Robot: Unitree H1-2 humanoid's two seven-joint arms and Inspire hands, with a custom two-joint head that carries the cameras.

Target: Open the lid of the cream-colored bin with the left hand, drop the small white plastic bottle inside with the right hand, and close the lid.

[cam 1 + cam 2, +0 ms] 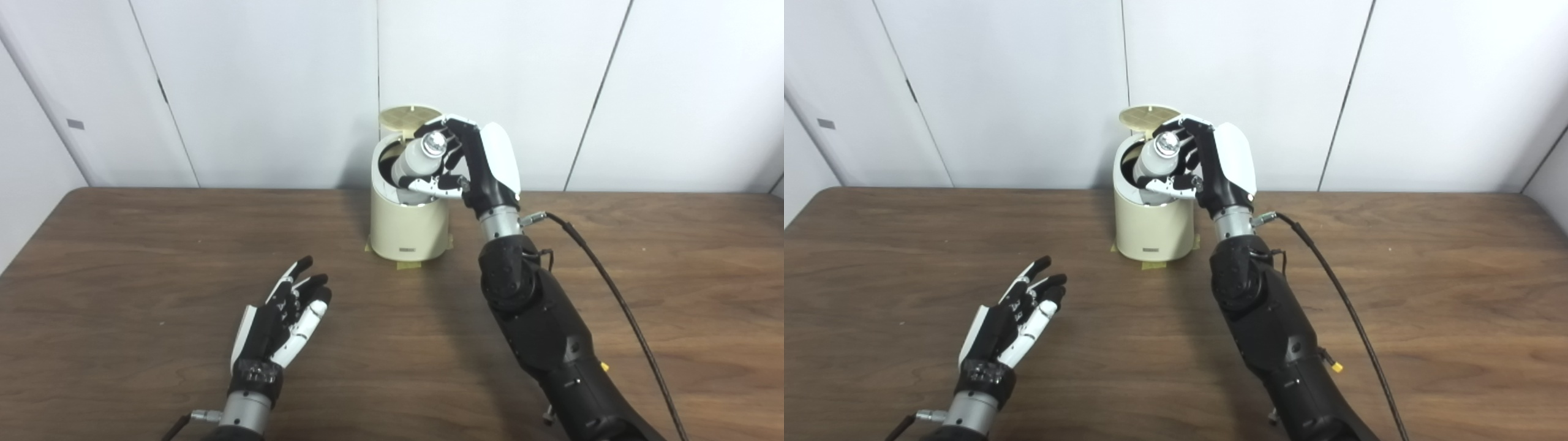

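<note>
Left eye view showed the right hand (474,165) clamped around the small white plastic bottle (418,160), which tilted with its shiny cap up and its base dipping into the open mouth of the cream-colored bin (407,229). Round and ribbed underneath, the lid (409,117) stood raised behind. That smooth cylindrical bin sat on a wood-grain table (122,275). Well apart, the left hand (285,318) hovered empty, fingers spread.

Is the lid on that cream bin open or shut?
Open. The lid stands upright behind the bin, exposing its dark mouth, where the right hand holds the white bottle.
</note>
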